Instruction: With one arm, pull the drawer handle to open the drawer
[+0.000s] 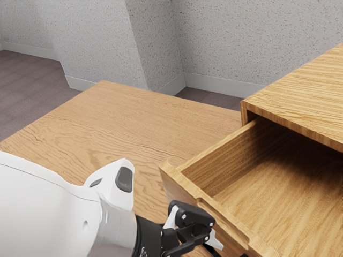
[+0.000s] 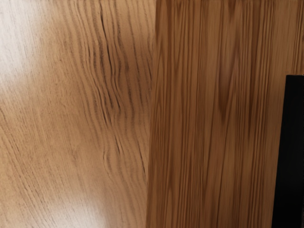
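A wooden drawer (image 1: 185,179) stands pulled far out of its wooden cabinet (image 1: 305,91) toward the exterior view's left, its inside bare. My black gripper (image 1: 206,238) is at the lower edge of the exterior view, right against the drawer's front panel, low on its outer face. The handle itself is hidden behind the hand and the panel's edge. In the wrist view the drawer front (image 2: 213,118) is a vertical-grained board close to the camera, beside the table top (image 2: 71,118). A black bar (image 2: 290,152) shows at that board's edge.
The wooden table (image 1: 118,123) stretches away to the exterior view's left and rear. Behind it are speckled grey walls (image 1: 241,37) with a white skirting and a grey floor (image 1: 27,80). My white arm (image 1: 48,214) fills the lower left corner.
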